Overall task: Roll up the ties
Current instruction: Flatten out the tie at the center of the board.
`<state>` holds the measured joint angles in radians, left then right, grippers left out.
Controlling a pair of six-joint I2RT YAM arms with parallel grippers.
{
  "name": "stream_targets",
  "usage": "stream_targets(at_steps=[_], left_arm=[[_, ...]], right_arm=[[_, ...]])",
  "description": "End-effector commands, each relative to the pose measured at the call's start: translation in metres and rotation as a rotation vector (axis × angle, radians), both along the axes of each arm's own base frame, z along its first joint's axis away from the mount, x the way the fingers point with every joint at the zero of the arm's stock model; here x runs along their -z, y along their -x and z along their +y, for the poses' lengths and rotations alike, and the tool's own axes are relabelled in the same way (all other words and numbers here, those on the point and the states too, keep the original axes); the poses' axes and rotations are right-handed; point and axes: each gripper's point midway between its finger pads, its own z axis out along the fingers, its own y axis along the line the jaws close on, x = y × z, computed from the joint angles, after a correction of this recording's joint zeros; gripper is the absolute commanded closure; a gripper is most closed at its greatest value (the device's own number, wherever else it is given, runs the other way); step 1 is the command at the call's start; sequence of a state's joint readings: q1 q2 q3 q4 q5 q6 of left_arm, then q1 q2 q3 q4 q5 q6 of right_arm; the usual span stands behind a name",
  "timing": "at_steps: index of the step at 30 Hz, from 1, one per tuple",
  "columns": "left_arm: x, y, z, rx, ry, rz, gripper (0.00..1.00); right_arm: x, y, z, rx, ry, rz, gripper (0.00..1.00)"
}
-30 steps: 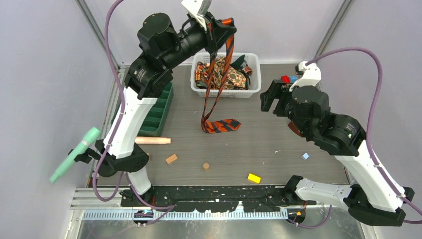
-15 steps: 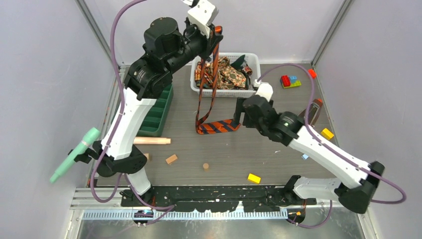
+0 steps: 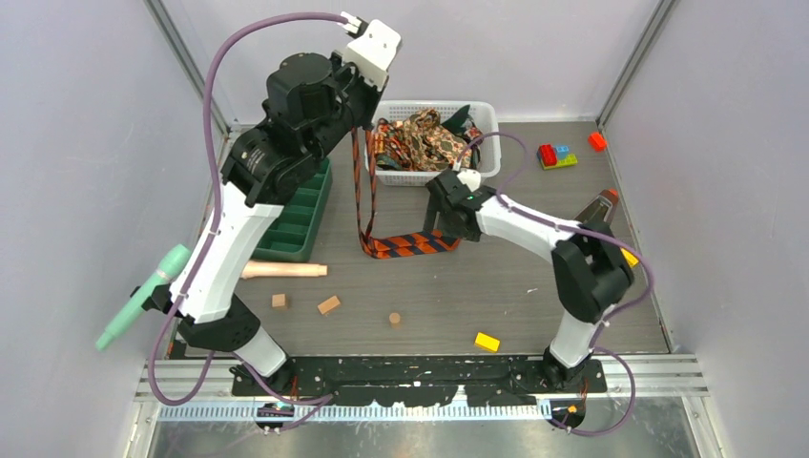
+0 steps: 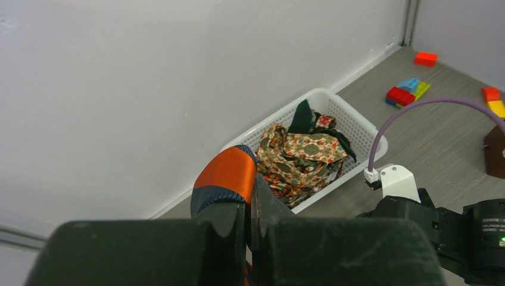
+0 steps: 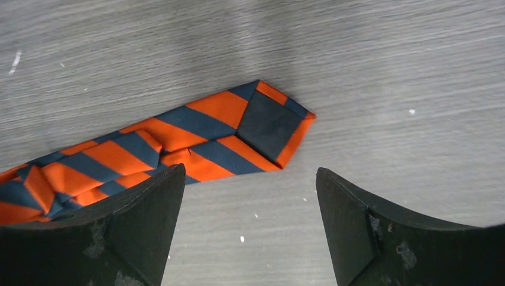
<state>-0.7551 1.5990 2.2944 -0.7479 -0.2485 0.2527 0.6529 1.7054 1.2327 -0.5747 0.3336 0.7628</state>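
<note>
Grey wood-grain worktop carries the pointed end of the orange-and-navy striped fabric necktie at its middle, the rest hanging from the left gripper, clamped tight on it. Empty and spread wide above that tip, the right gripper should probably straddle it squarely before pinching.

I see a grey, wood-grained table top closed in on three sides by plain, pale lavender-grey panels: a back wall, a left wall and a right wall. Slim metal posts stand in the two far corners. A slotted aluminium rail runs along the near edge. The light is soft and even, and shadows are faint.
</note>
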Motion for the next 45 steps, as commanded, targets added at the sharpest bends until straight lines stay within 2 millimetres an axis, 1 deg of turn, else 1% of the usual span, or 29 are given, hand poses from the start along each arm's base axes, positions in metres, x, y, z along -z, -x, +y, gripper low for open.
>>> stream_targets(at_steps=[1, 2, 3, 4, 5, 8, 12, 15, 18, 21, 23, 28, 32, 34, 35, 36, 38, 41, 43, 45], left_arm=[[-0.023, 0.006, 0.025, -0.069, 0.012, -0.078, 1.00], [-0.022, 0.006, 0.026, -0.070, 0.012, -0.077, 1.00], [-0.020, 0.005, 0.026, -0.072, 0.008, -0.074, 1.00], [-0.019, 0.005, 0.027, -0.076, 0.007, -0.072, 1.00], [-0.018, 0.005, 0.028, -0.078, 0.006, -0.071, 1.00], [-0.015, 0.005, 0.028, -0.079, 0.000, -0.067, 1.00], [-0.014, 0.004, 0.030, -0.084, 0.000, -0.069, 1.00], [-0.013, 0.003, 0.031, -0.088, -0.006, -0.068, 1.00], [-0.011, 0.002, 0.032, -0.098, -0.013, -0.067, 1.00], [-0.009, 0.000, 0.033, -0.105, -0.026, -0.065, 1.00], [-0.007, -0.001, 0.032, -0.105, -0.029, -0.064, 1.00], [-0.005, -0.002, 0.028, -0.095, -0.028, -0.057, 1.00], [-0.005, -0.002, 0.026, -0.087, -0.025, -0.055, 1.00], [-0.005, -0.002, 0.025, -0.085, -0.023, -0.053, 1.00], [-0.004, -0.003, 0.025, -0.084, -0.025, -0.051, 1.00], [-0.003, -0.003, 0.025, -0.083, -0.027, -0.049, 1.00], [-0.001, -0.003, 0.025, -0.083, -0.030, -0.044, 1.00], [0.004, -0.003, 0.024, -0.082, -0.034, -0.037, 1.00], [0.005, -0.002, 0.025, -0.083, -0.036, -0.036, 1.00], [0.006, -0.001, 0.026, -0.085, -0.037, -0.036, 1.00]], right_arm=[[0.000, -0.028, 0.030, -0.034, -0.053, -0.034, 0.13], [0.001, -0.032, 0.032, -0.036, -0.054, -0.034, 0.13], [0.011, -0.032, 0.034, -0.043, -0.046, -0.014, 0.13], [0.011, -0.035, 0.038, -0.046, -0.050, -0.016, 0.13], [0.018, -0.035, 0.039, -0.053, -0.044, -0.001, 0.13], [0.031, -0.039, 0.038, -0.046, -0.017, 0.015, 0.15], [0.041, -0.039, 0.038, -0.043, -0.021, 0.037, 0.17], [0.043, -0.037, 0.042, -0.058, -0.045, 0.045, 0.18], [0.035, -0.034, 0.050, -0.084, -0.095, 0.036, 0.17], [0.032, -0.031, 0.057, -0.121, -0.131, 0.033, 0.16], [0.034, -0.025, 0.063, -0.161, -0.159, 0.060, 0.14], [0.040, -0.016, 0.070, -0.224, -0.165, 0.094, 0.09], [0.043, -0.007, 0.074, -0.280, -0.145, 0.118, 0.08], [0.047, -0.003, 0.072, -0.299, -0.115, 0.134, 0.08], [0.048, -0.004, 0.071, -0.301, -0.092, 0.134, 0.08], [0.051, 0.000, 0.069, -0.305, -0.071, 0.149, 0.08], [0.053, -0.001, 0.069, -0.312, -0.033, 0.156, 0.09], [0.065, 0.004, 0.066, -0.318, 0.019, 0.179, 0.09], [0.070, 0.007, 0.064, -0.318, 0.053, 0.192, 0.11], [0.076, 0.010, 0.060, -0.312, 0.091, 0.202, 0.17]])
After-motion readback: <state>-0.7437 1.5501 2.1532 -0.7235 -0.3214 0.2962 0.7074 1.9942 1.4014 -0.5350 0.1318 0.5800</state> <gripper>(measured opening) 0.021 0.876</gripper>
